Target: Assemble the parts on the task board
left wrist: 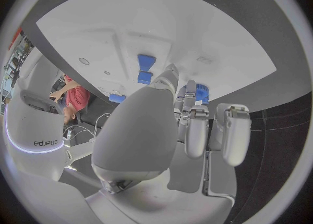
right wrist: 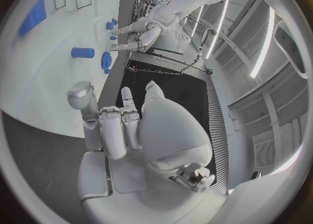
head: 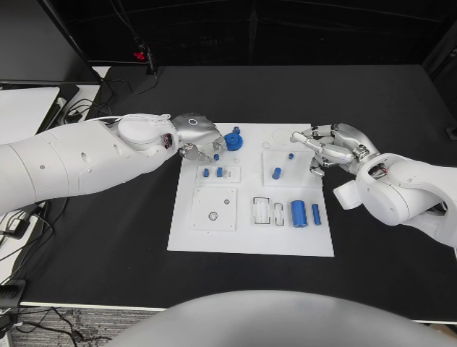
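The black table carries the white board at its middle. The left arm reaches in to the board's far left corner, and the right arm to its far right edge. On the robot's body in the left wrist view the word "sharpa" can be read.

The left hand hangs over the board's far left part, fingers curled downward just beside a round blue part; whether it grips anything I cannot tell. The right hand hovers at the board's far right edge, fingers bent and apart, with nothing seen in them.

The rest of the blue parts lie on the board: a large cylinder and a slimmer one side by side near the right, close to the robot; a short peg in the right plate; two small pieces in the left plate below the left hand.
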